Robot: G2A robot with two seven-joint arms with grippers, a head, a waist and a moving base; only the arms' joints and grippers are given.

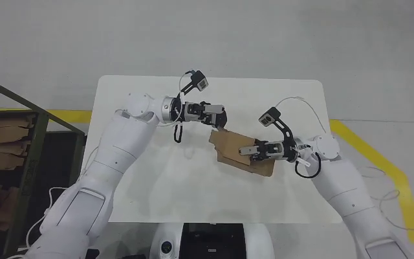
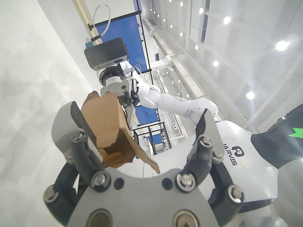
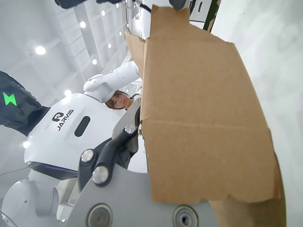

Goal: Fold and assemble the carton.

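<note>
The top view looks straight down at the table (image 1: 162,188) from above. Both wrist views face upward toward the ceiling (image 2: 236,12), close on the carton (image 2: 101,119), which all three share.

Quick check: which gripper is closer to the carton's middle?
Right. The right gripper grips the carton over its middle; the left gripper sits open at one corner.

1. The left arm (image 1: 123,139) and right arm (image 1: 343,178) wear glossy white shells, rounded at every joint.
2. Each wrist carries a black camera box (image 2: 105,53) trailing a looped white cable (image 2: 109,19).
3. The left end effector (image 2: 139,109) has a grey plate, black linkages, silver screws and dark-padded pale fingers (image 2: 62,128); the right end effector (image 1: 249,151) matches.
4. The white torso (image 3: 71,128) bears a black logo and oval slot; the black head (image 3: 16,105) shows a green bolt mark.
</note>
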